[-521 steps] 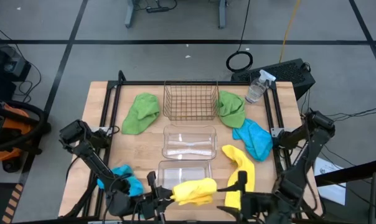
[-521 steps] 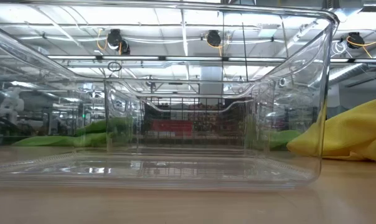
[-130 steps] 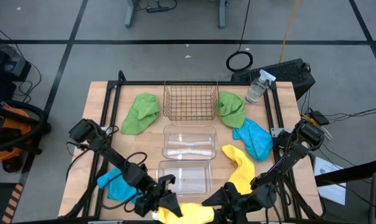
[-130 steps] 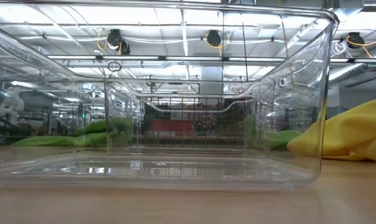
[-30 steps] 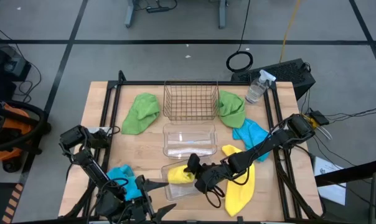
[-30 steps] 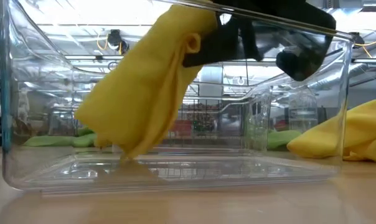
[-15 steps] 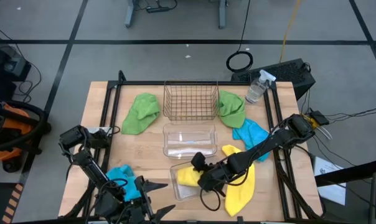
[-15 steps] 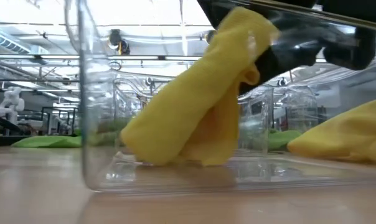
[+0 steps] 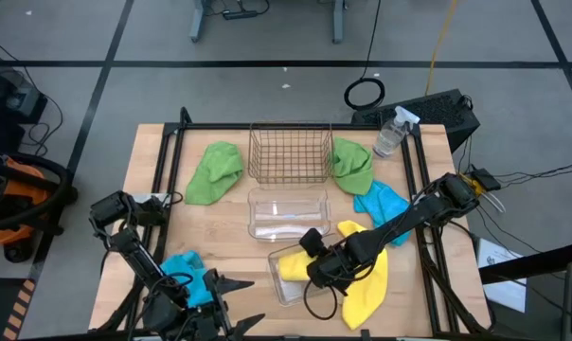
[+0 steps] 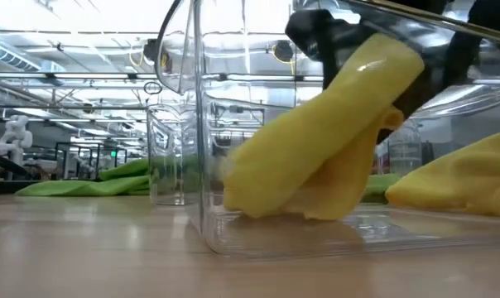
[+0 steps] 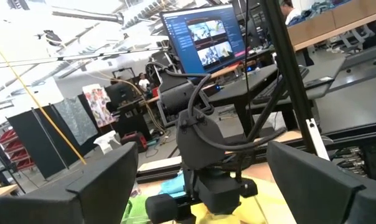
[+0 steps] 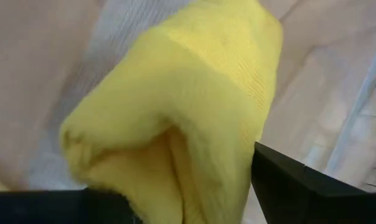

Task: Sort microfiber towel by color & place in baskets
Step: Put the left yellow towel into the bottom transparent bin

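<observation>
The right hand (image 9: 312, 263) reaches into the near clear basket (image 9: 288, 287), its fingers parted on either side of a bunched yellow towel (image 9: 292, 267). Whether they pinch the cloth or have let it go cannot be told. The towel sits inside the basket, its low end on the basket floor and its high end up by the hand, so its long axis slopes up toward the right in the low view. The basket itself lies skewed on the table (image 9: 153, 170), near the middle front.

The left hand (image 9: 231, 305) waits at the near left edge, fingers wide apart and empty, just beside a blue towel (image 9: 184, 268).

A second yellow towel (image 9: 366, 279) lies stretched near to far, just right of the basket. Another blue towel (image 9: 383, 208) is farther right. Two green towels (image 9: 214, 172) flank the wire basket (image 9: 288, 152) at the far side, with a second clear basket (image 9: 287, 215) between the wire one and the near one. A spray bottle (image 9: 391, 133) stands at the far right corner.

The towels look light, soft and limp. They would likely fold and trail when lifted, so a pinch on a raised fold near the middle seems the best hold.
</observation>
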